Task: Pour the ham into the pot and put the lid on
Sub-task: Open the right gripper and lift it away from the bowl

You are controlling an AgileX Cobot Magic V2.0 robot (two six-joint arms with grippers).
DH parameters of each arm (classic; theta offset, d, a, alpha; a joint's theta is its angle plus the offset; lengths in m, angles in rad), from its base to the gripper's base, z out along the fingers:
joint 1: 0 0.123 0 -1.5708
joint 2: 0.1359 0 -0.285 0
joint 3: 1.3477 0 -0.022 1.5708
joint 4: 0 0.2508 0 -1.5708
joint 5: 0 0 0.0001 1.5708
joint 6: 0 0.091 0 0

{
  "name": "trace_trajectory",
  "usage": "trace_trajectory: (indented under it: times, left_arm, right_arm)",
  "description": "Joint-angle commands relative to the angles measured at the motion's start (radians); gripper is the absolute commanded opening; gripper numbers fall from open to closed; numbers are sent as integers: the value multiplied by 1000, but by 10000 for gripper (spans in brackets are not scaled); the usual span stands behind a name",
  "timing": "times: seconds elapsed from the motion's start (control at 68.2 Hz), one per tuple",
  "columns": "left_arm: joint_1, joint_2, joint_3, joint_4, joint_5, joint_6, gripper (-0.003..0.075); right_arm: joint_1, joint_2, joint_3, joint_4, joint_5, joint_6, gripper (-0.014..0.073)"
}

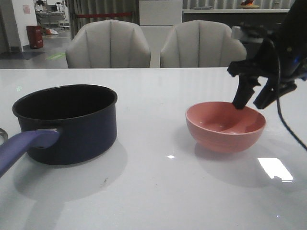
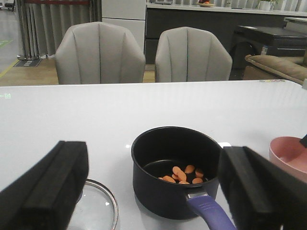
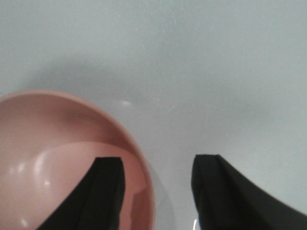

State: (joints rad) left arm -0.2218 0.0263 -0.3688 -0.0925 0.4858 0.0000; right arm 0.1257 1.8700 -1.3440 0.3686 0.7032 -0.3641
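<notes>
The dark navy pot (image 1: 67, 122) stands on the left of the white table, its purple-blue handle (image 1: 24, 146) pointing toward the front. In the left wrist view several orange-pink ham pieces (image 2: 184, 175) lie on the bottom of the pot (image 2: 158, 191). The glass lid (image 2: 98, 208) lies flat on the table beside the pot, partly hidden behind one finger, so its knob does not show. My left gripper (image 2: 153, 165) is open, held back from the pot. My right gripper (image 1: 252, 98) is open over the pink bowl (image 1: 225, 127), with the bowl's rim (image 3: 144, 182) between its fingers. The bowl looks empty.
Two grey chairs (image 1: 108, 45) (image 1: 201, 43) stand beyond the table's far edge. A sliver of the lid's rim (image 1: 2, 134) shows at the left border of the front view. The right arm's black cable (image 1: 288, 127) hangs to the right of the bowl.
</notes>
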Motion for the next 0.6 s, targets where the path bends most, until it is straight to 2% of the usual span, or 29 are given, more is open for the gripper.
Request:
trace_trajectory:
  times: [0.0, 0.264, 0.587]
  left_arm:
    - [-6, 12, -25, -8, -82, -9, 585]
    - [-6, 12, -25, -8, -111, -9, 585]
    - [-6, 12, -25, -8, -112, -9, 585]
  right_arm:
    - [-7, -153, -40, -11, -12, -10, 440]
    - [16, -373, 2, -11, -52, -10, 440]
    - [189, -695, 317, -11, -431, -10, 440]
